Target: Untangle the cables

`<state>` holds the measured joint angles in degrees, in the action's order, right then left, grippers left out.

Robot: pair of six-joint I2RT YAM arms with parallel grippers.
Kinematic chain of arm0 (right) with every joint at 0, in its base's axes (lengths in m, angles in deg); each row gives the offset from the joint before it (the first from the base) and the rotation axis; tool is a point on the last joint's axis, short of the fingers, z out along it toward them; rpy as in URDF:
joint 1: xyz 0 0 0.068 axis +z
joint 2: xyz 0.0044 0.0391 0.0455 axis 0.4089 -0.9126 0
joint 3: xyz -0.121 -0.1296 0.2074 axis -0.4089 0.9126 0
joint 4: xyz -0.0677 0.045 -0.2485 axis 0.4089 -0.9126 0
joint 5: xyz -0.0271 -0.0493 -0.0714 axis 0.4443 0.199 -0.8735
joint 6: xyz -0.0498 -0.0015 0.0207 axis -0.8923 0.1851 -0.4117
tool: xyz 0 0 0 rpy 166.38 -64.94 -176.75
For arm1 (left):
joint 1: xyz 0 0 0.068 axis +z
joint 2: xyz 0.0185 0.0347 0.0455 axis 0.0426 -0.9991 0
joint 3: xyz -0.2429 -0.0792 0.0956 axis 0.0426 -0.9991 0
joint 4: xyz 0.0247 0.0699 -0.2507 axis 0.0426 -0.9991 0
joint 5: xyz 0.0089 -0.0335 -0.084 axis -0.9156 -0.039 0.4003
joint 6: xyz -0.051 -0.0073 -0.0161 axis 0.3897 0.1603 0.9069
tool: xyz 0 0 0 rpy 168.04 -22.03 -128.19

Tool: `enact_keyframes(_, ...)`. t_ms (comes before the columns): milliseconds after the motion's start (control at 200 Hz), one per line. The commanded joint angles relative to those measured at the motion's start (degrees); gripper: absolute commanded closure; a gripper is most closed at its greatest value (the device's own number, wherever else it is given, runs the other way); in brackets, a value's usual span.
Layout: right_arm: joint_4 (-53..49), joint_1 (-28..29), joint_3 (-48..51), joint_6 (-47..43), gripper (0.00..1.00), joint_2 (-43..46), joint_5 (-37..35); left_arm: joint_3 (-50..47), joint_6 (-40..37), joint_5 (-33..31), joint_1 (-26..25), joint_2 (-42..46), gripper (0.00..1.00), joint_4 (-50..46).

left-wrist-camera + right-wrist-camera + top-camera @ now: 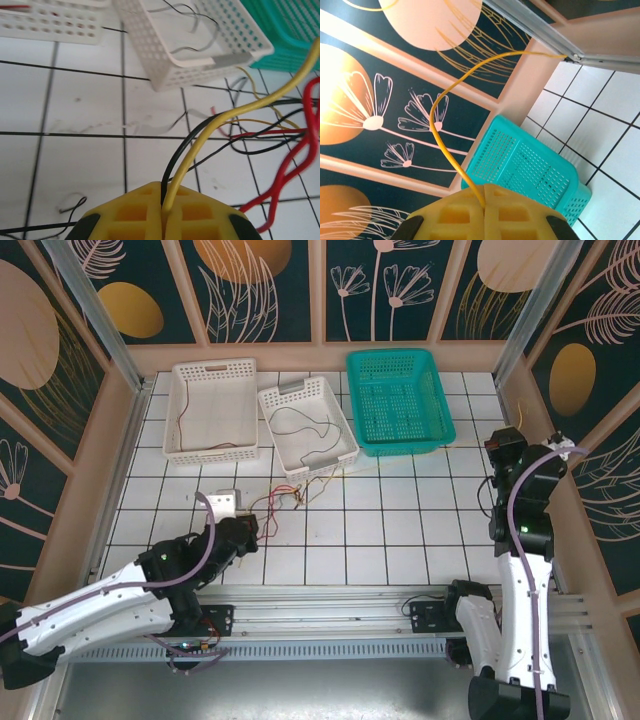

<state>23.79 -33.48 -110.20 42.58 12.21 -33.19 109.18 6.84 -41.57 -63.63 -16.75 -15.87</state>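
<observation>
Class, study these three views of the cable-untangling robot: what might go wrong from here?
1. The left gripper pinches a yellow wire and a black wire together; pulling may tighten the tangle with the red wire.
2. Loose strands trail by the white basket; a tug might drag it.
3. The right gripper holds one thin orange wire, which may slip.

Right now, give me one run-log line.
left gripper: shut on yellow cable, black cable | right gripper: shut on orange cable | red cable: not gripped

Seen from above, the knot of thin red, black and yellow cables (pixel 285 495) is too small to separate. At the left wrist, the blurred red cable (pixel 310 120) leaves the right edge.
</observation>
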Motion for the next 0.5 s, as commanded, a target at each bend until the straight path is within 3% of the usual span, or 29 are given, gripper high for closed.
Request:
enact_keyframes(0, -1.0, -0.8, -0.2, 0.7, 1.0, 0.8, -5.0, 2.8, 6.6, -9.3, 0.0, 1.5, 1.0, -8.5)
enact_keyframes(495, -1.6, -1.3, -0.7, 2.0, 1.0, 1.3, -3.8, 6.1, 18.1, -19.6, 0.0, -0.1, 1.0, -20.8)
